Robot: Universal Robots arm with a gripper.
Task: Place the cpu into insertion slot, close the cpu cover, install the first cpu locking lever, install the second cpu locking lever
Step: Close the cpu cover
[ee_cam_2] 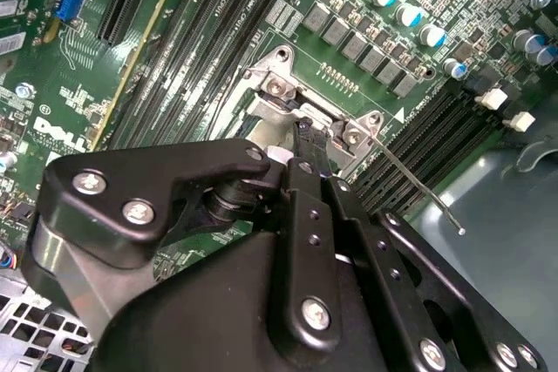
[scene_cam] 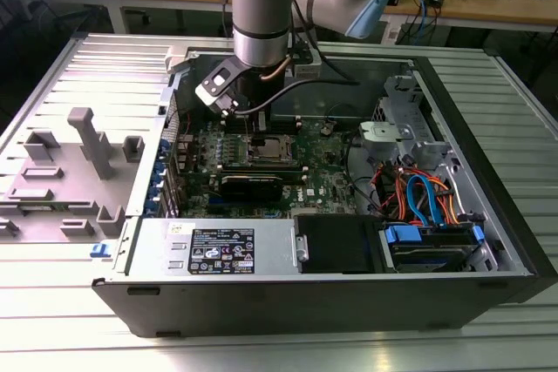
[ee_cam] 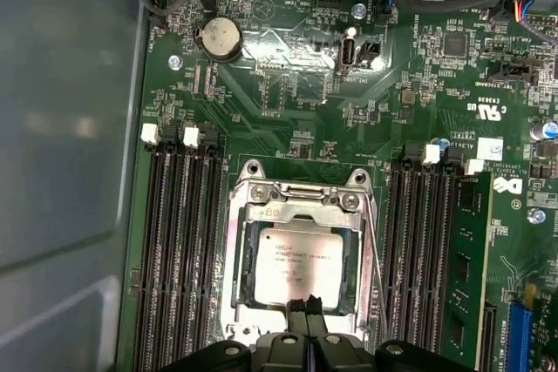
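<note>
Key relation: my hand [ee_cam: 307, 307] is right over the square silver-rimmed insertion slot [ee_cam: 301, 191], fingertips down at mid-edge of the slot. One arm only, so no nearer/farther call. Fingertips look pressed together w/ nothing between them, as far as I can judge in the first wrist view.

The small flat grey metal-topped cpu [ee_cam: 301, 267] is seated flat inside the slot, square to it. The thin silver cpu cover frame [ee_cam: 247, 259] looks down around the chip, which shows through its window; can't confirm it's fully flat.

In the second wrist view a thin silver wire locking lever [ee_cam_2: 418, 189] sticks out free from one slot corner. Its long axis runs away from the slot over the long black memory slots [ee_cam_2: 410, 141], so I judge it unlatched. Can't tell the 2nd lever's state.

Surface: green motherboard [ee_cam: 288, 102] around the slot, lying flat in the open dark PC case [scene_cam: 488, 215], which sits on the ribbed aluminium desk [scene_cam: 279, 346]. Room: tight, w/ memory slots flanking the slot on two sides. Above the slot it's open apart from my arm.
</note>
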